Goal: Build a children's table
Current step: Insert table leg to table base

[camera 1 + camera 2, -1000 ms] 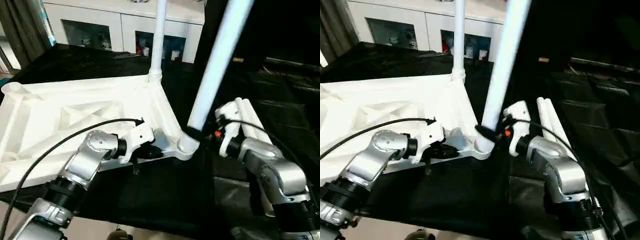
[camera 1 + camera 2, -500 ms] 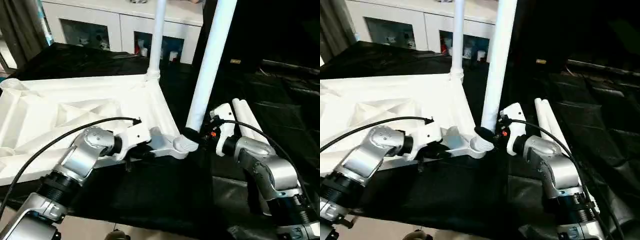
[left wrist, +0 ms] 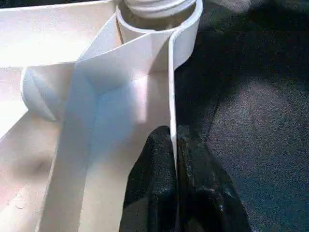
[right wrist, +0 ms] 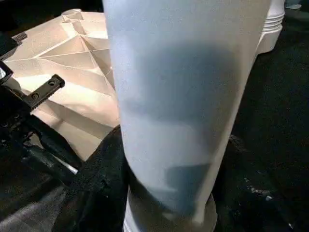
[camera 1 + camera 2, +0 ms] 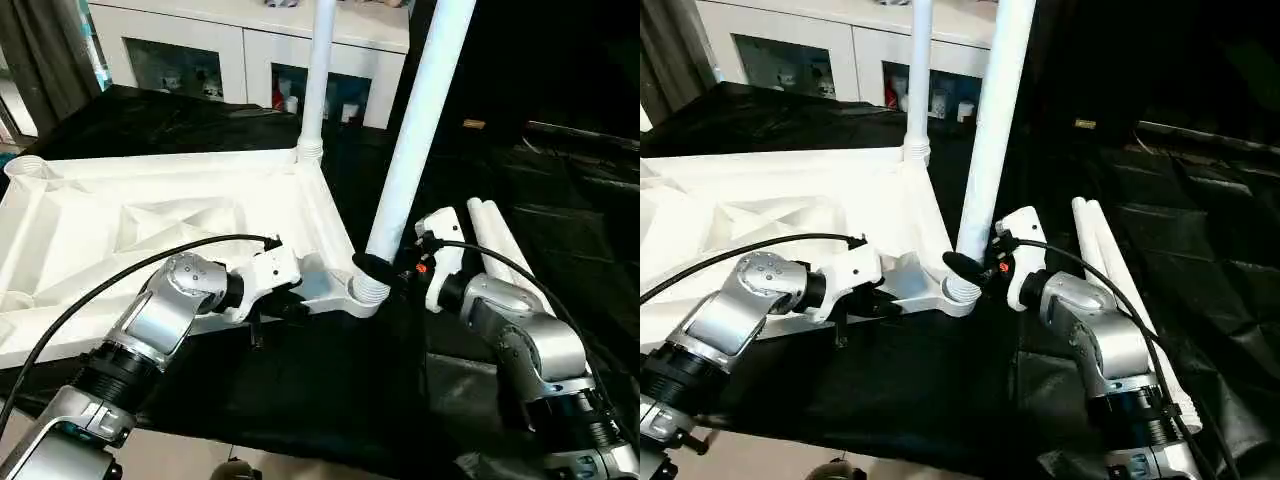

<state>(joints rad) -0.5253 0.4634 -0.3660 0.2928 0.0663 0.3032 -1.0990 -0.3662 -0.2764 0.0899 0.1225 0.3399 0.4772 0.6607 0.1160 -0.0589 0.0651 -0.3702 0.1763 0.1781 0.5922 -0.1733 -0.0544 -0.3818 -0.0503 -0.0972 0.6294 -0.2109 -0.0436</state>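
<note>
L gripper [image 3: 173, 159] was pinched shut on the thin outer rim wall of the tabletop [image 5: 150, 215], one black finger each side of the edge, just short of the near corner socket [image 5: 368, 290]. It looked like a steadying hold, keeping the top from sliding on the black-draped work table [image 5: 300, 390].

R gripper [image 5: 965, 270] was abt half open, its black fingers wrapped round the base of a leg [image 5: 415, 130] right above that socket. The leg stood almost upright w/ a slight lean, its threaded foot sitting in the socket mouth; I couldn't tell how deep it was seated.

Tabletop lay ribbed side up, across the robot's left half of the work table. At the far corner another leg [image 5: 318, 75] stood already fitted. Two spare legs [image 5: 495, 245] lay side by side on the cloth beside the R forearm, apart from the top.

Step in hand, as I judged it: fitting leg no. 2 of 4, so roughly mid-task. Next move prob called for squaring the leg to vertical, then pressing or twisting it home w/ the L grip kept firm, as a tilted leg might bind or lift the corner. After that, let go and fetch a spare leg.
</note>
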